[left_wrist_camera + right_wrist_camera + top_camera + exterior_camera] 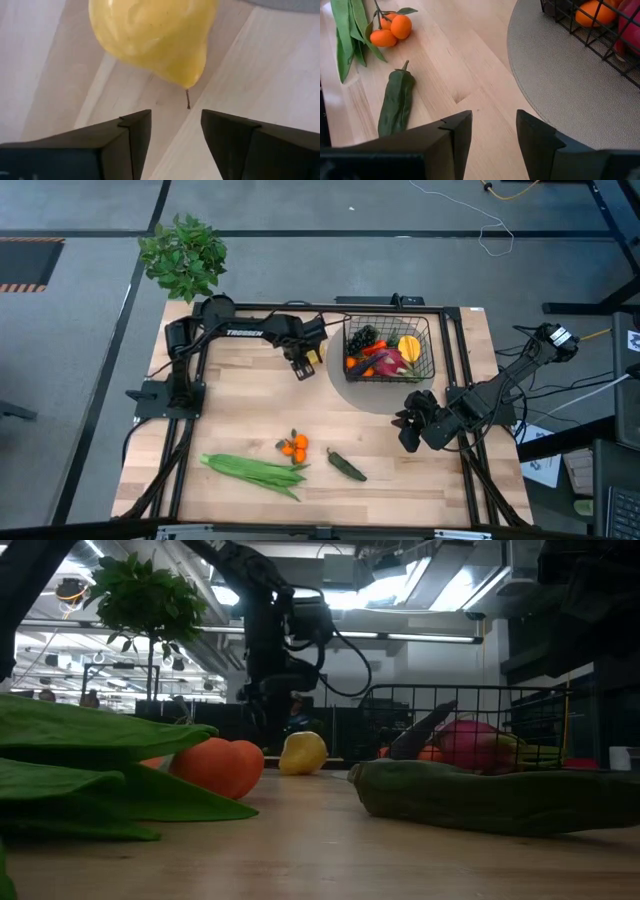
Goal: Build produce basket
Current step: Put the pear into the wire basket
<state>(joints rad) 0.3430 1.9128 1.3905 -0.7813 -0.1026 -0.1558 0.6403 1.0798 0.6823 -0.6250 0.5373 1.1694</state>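
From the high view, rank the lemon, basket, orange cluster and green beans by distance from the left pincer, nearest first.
1. Lemon: right at the left pincer, on the table.
2. Basket: just beyond, toward the right arm's side.
3. Orange cluster: mid-table, toward the front edge.
4. Green beans: farthest, beside the oranges, nearer the front edge.

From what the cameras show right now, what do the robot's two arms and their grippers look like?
Both arms are black, jointed, with dark cables running along them. The left arm carries white "TROSSEN" lettering; the right arm shows no readable marking. The left gripper and the right gripper each have two dark, blocky, angular fingers with flat inner faces.
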